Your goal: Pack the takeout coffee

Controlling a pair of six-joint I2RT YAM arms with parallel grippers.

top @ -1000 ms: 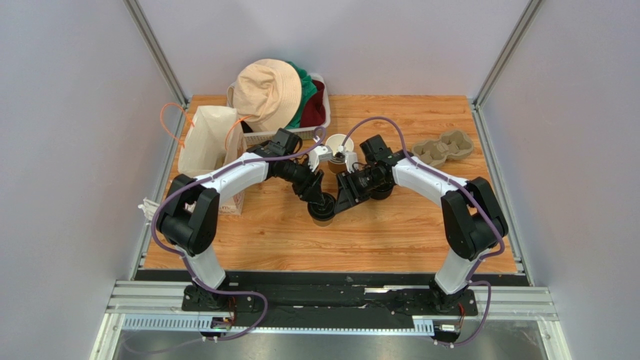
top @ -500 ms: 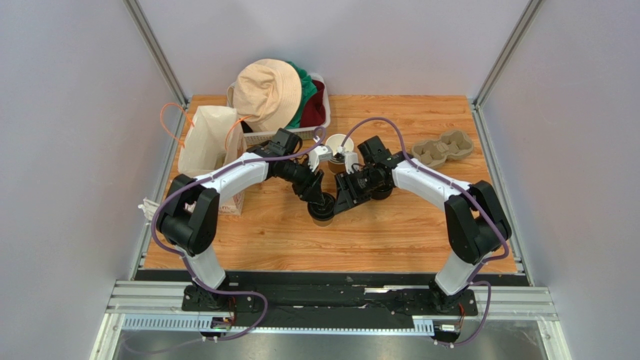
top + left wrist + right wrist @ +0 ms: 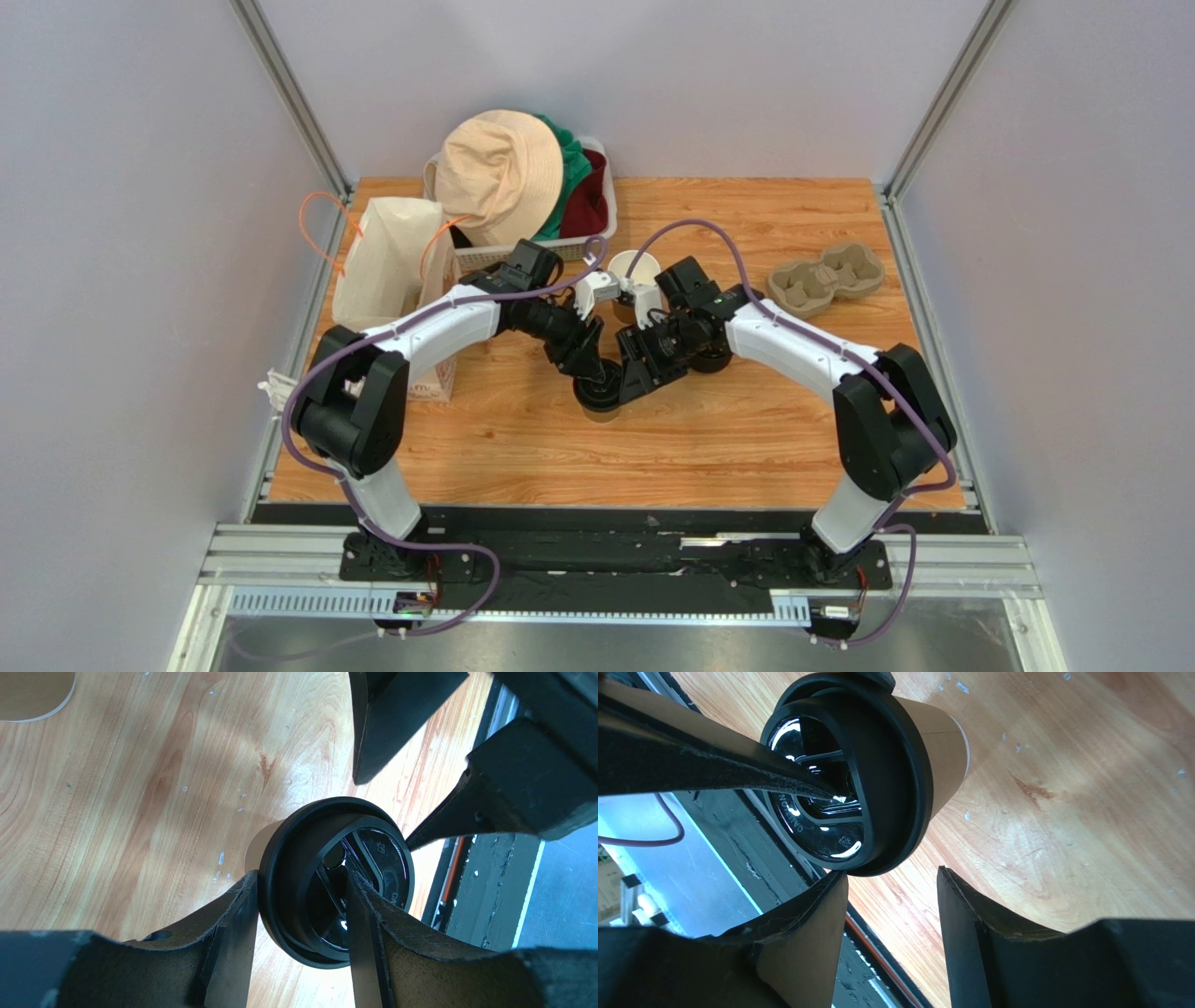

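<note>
The takeout coffee (image 3: 599,408), a kraft-brown cup with a black lid, stands on the table between both arms. In the left wrist view my left gripper (image 3: 298,879) is shut on the lid's (image 3: 372,861) rim, one finger outside it and one in its recess. In the right wrist view the cup's brown side (image 3: 941,735) and lid (image 3: 878,763) sit just above my right gripper (image 3: 891,882). It is open and empty, its left fingertip at the lid's edge. In the top view both grippers, left (image 3: 601,385) and right (image 3: 631,384), meet at the cup.
A second open cup (image 3: 622,266) with a white inside stands behind the arms, partly hidden. A cardboard cup carrier (image 3: 825,276) lies at the back right. A paper bag (image 3: 386,263) stands at the left. A basket (image 3: 596,231) with a beige hat (image 3: 498,171) is at the back.
My right arm has shifted a little left toward the lidded cup, covering more of the open cup behind. My left arm and the lidded cup have not moved.
</note>
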